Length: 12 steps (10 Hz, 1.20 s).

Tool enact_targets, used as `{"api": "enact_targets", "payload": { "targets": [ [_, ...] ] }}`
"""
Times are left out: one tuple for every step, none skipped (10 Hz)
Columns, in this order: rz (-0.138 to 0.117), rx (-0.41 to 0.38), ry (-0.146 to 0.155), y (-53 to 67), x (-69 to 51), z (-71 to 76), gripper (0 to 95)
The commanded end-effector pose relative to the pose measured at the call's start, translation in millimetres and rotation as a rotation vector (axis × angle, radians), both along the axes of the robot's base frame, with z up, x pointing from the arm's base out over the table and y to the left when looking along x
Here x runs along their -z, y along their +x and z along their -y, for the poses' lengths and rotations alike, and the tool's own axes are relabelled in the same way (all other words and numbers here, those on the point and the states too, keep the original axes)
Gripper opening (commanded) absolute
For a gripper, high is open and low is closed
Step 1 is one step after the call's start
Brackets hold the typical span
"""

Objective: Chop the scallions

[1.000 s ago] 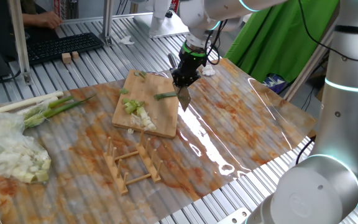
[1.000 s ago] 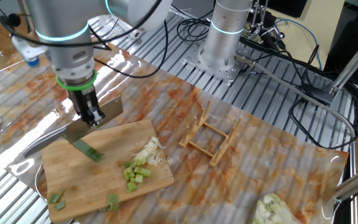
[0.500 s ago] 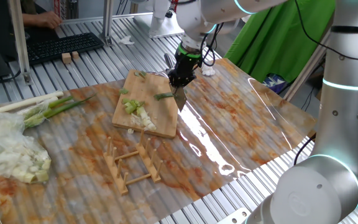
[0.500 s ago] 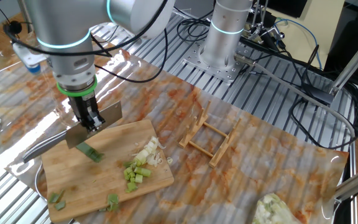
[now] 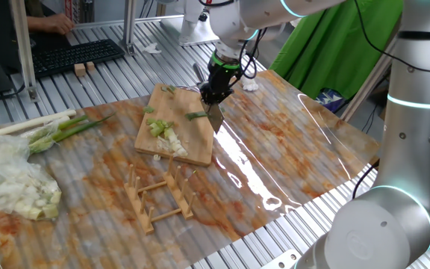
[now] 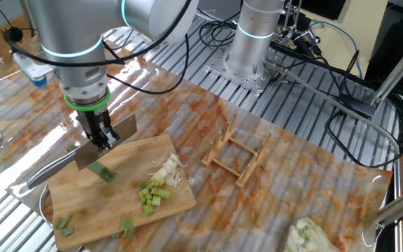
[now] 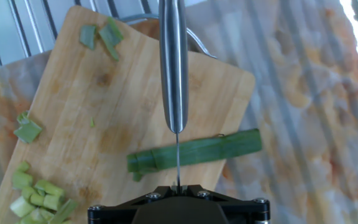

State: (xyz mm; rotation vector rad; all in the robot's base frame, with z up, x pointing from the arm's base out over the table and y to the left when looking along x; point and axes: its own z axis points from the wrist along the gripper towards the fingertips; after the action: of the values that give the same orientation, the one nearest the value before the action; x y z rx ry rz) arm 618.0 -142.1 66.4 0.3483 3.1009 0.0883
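- A silver-grey cylindrical robot arm (image 5: 413,112) of broad rounded segments — glowing teal-white rings mark the joints.
- A green band (image 6: 87,103) circles the wrist above a black two-finger gripper (image 6: 103,140).
- Thin black cables (image 5: 254,56) loop beside the wrist.
- In the hand view, small screws dot the gripper's black housing (image 7: 179,208).

One fixed view looks down from high up and far back, across the tabletop (image 5: 290,157), with the cutting board (image 5: 172,127) near the middle and the arm coming in from 1 o'clock. The other fixed view looks from the opposite side and closer; there the board (image 6: 117,192) sits at 8 o'clock. The hand view looks straight down, very close, at the same board (image 7: 123,106).
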Motion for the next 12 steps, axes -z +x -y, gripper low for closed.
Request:
{"api": "enact_targets", "payload": {
  "targets": [
    [0.003,-0.018,0.002,2.1,2.5,-0.9,0.0],
    [0.003,-0.024,0.000,3.8,4.2,-1.8,0.0],
    [0.004,-0.030,0.000,6.2,6.1,-2.2,0.0],
    [0.004,-0.034,-0.001,7.7,7.6,-2.4,0.0],
    [0.005,-0.041,-0.003,8.8,8.3,-2.3,0.0],
    [0.004,-0.048,-0.002,9.2,9.2,-2.5,0.0],
    [0.004,-0.051,-0.002,9.0,9.8,-3.3,0.0],
    [0.005,-0.056,-0.005,8.8,9.7,-3.8,0.0],
    [0.005,-0.057,-0.006,8.6,9.5,-4.2,0.0],
    [0.004,-0.057,-0.006,8.5,9.4,-4.4,0.0],
    [0.004,-0.059,-0.007,8.5,9.4,-4.4,0.0],
    [0.004,-0.060,-0.007,8.4,9.4,-4.6,0.0]
  ]
}}
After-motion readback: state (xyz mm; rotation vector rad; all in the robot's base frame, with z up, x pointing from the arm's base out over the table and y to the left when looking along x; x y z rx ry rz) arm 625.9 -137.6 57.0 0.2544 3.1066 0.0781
